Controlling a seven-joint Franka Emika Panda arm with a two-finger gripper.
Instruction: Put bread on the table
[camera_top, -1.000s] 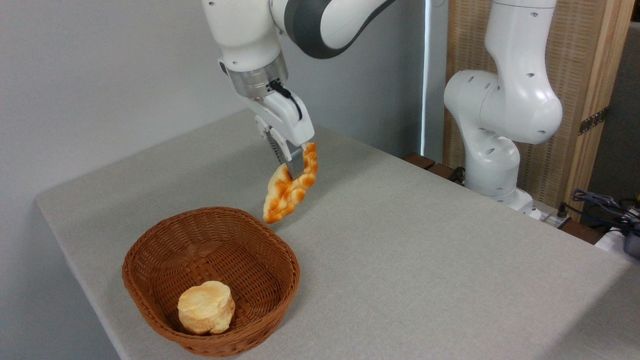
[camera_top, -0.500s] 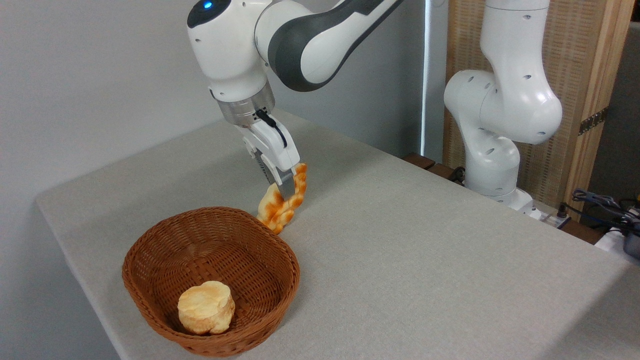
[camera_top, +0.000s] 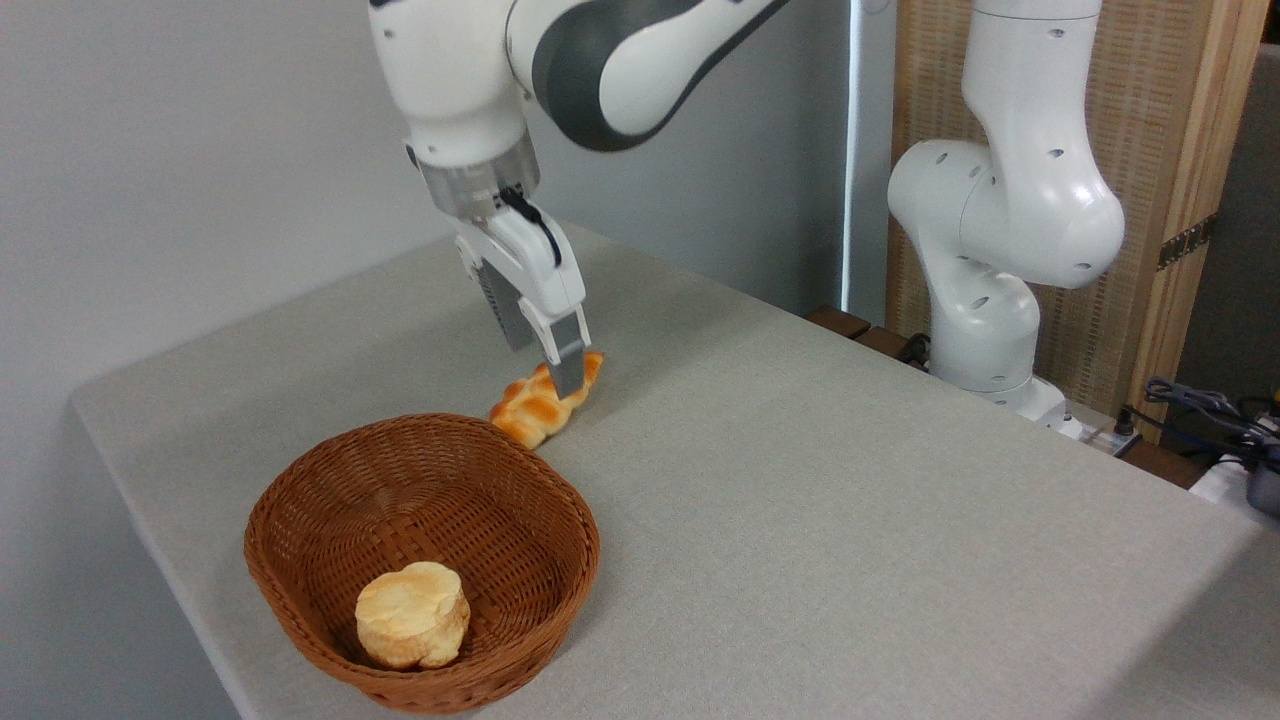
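Observation:
The bread (camera_top: 528, 411), a golden-orange braided pastry, lies flat on the grey-beige table (camera_top: 800, 500) just behind the far rim of the wicker basket. My gripper (camera_top: 545, 365) stands right above the bread's far end, tilted. Its fingers are spread apart, and the nearer fingertip (camera_top: 568, 372) overlaps the pastry's upper end in this view. I cannot tell whether that fingertip still touches the bread.
A brown wicker basket (camera_top: 300, 560) stands at the front left with a round pale-yellow bun (camera_top: 412, 627) in it. The arm's white base (camera_top: 990, 330) rises at the back right. Cables (camera_top: 1210, 420) lie at the far right edge.
The gripper came down and to the left with the bread hanging from it. The bread now rests flat on the table and the fingers have spread.

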